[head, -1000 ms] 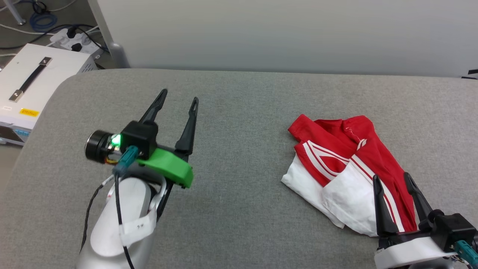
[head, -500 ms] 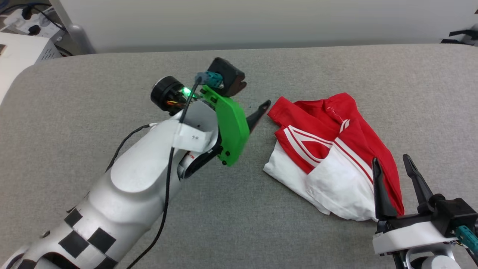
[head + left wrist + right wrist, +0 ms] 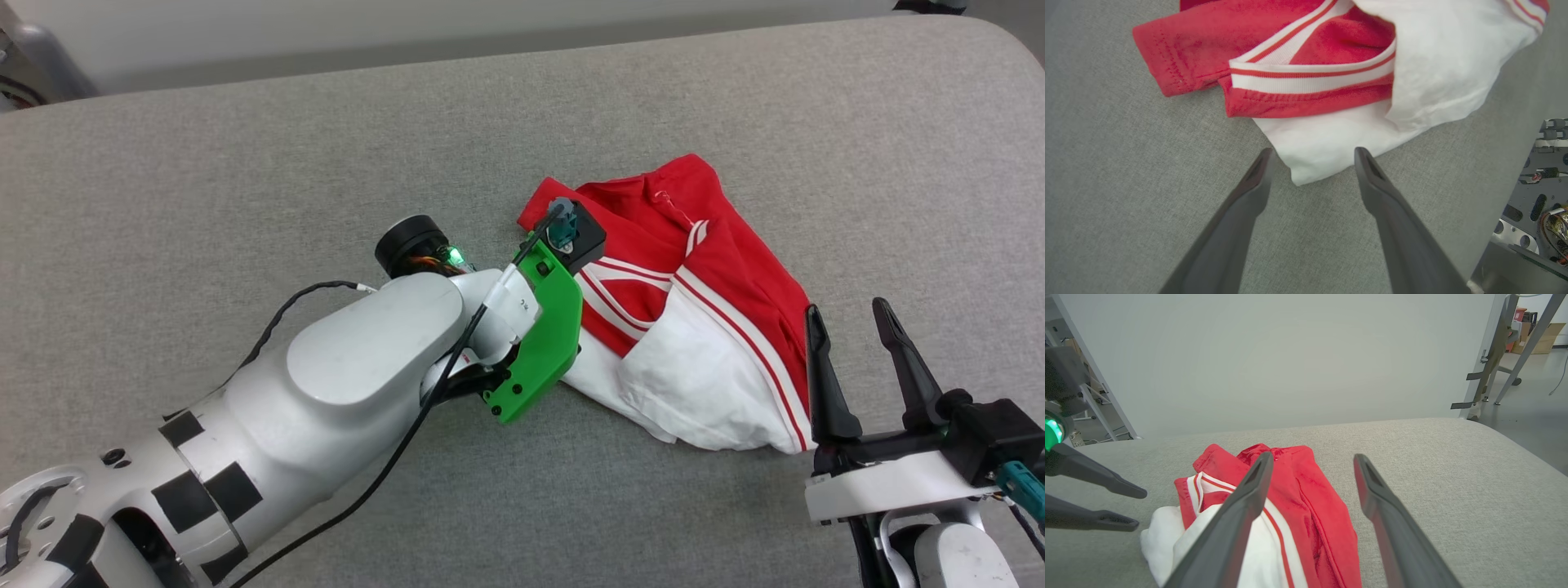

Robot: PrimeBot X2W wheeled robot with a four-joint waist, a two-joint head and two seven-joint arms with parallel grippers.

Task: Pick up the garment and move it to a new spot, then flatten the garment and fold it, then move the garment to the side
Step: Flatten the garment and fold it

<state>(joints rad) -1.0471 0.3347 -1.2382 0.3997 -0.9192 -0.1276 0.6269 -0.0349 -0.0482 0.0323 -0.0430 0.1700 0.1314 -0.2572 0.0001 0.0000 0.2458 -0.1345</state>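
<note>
The left tool (image 3: 1313, 151) stands wide open and empty, its two dark fingers straddling the nearest white corner of the garment (image 3: 1331, 69), still well above the grey fabric tabletop (image 3: 1126, 183). The right tool (image 3: 846, 306) is likewise spread wide and holds nothing, hovering at the garment's opposite edge. The garment lies in a crumpled heap towards the right of the tabletop, red body and striped trim bunched over white sleeves. This looks like the first step, the pick-up, with no grasp made yet. Next, the left tool probably needs to slide onto that white corner and close firmly before lifting.
</note>
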